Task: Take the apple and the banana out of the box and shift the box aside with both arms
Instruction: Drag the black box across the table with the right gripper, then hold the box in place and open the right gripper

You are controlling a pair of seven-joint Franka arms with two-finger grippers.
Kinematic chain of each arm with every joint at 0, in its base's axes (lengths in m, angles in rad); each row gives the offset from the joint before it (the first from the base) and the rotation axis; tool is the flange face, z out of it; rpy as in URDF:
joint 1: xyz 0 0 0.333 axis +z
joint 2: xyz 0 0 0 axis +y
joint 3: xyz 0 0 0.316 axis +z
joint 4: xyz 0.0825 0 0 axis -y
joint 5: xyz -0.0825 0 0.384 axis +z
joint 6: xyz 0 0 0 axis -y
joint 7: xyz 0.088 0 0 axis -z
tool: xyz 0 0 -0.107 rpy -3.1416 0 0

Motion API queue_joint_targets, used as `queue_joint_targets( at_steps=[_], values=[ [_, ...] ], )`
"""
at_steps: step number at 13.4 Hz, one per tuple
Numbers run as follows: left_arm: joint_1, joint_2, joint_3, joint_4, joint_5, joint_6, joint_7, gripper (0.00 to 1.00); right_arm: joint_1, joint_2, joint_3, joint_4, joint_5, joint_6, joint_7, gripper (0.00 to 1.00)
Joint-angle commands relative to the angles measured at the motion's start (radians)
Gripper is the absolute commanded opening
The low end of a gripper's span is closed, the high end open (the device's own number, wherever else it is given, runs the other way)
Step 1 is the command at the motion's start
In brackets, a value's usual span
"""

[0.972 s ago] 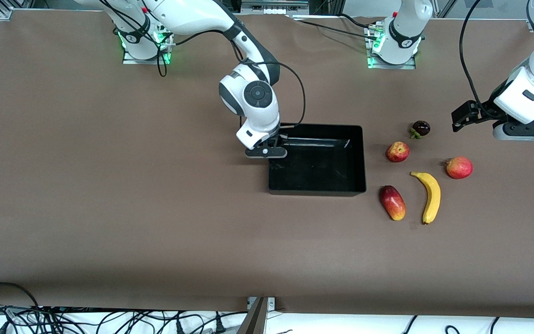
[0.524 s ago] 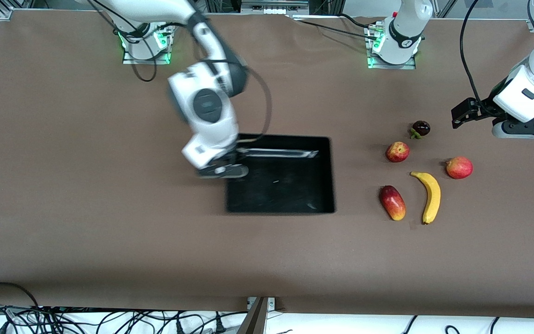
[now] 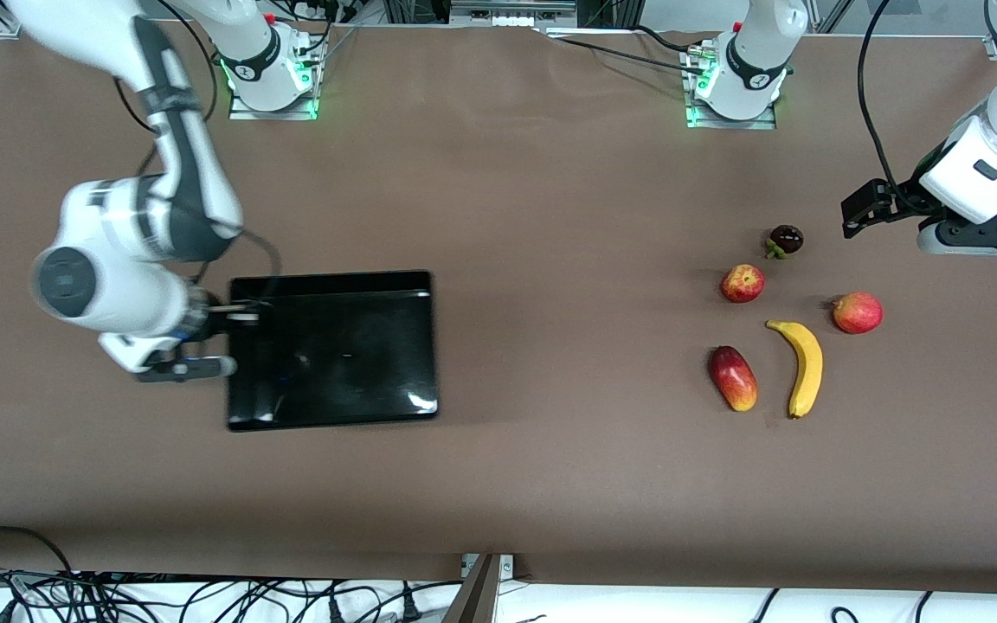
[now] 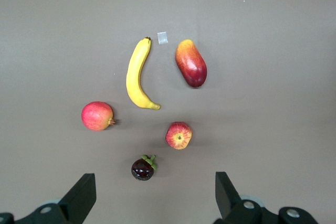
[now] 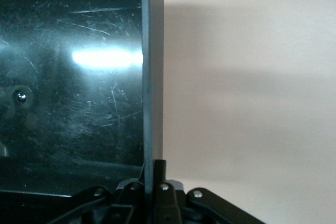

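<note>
High front view, two wrist close-ups

"Light's even from overhead, isn't it? The fruits barely cast shadows on the desk (image 3: 550, 484)."

"Yes, soft and flat. The right arm (image 3: 118, 268) is smeared with motion blur, though, and the black box (image 3: 334, 346) looks soft at its edges."

"There's a white glare patch on the box floor in the right wrist view."

"And the left wrist view is sharp, its banana (image 4: 137, 74) crisp."
</note>
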Motion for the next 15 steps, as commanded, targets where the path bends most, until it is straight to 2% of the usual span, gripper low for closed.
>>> queue_joint_targets(
  at_steps=[1, 5, 8, 15],
  values=[
    [0.001, -0.003, -0.001, 0.019, -0.011, -0.024, 0.003, 1.00, -0.004, -0.095, -0.062, -0.195, 0.035, 0.126, -0.111, 0.00],
    [-0.001, -0.003, -0.001, 0.019, -0.011, -0.026, 0.003, 1.00, -0.004, -0.135, -0.142, -0.368, 0.060, 0.271, -0.175, 0.00],
    [-0.010, 0.000, -0.001, 0.032, -0.011, -0.024, 0.002, 1.00, -0.004, -0.149, -0.149, -0.486, 0.066, 0.406, -0.175, 0.00],
    [-0.010, 0.000, -0.001, 0.033, -0.011, -0.044, 0.002, 1.00, -0.025, -0.118, -0.149, -0.487, 0.086, 0.442, -0.341, 0.00]
  ],
)
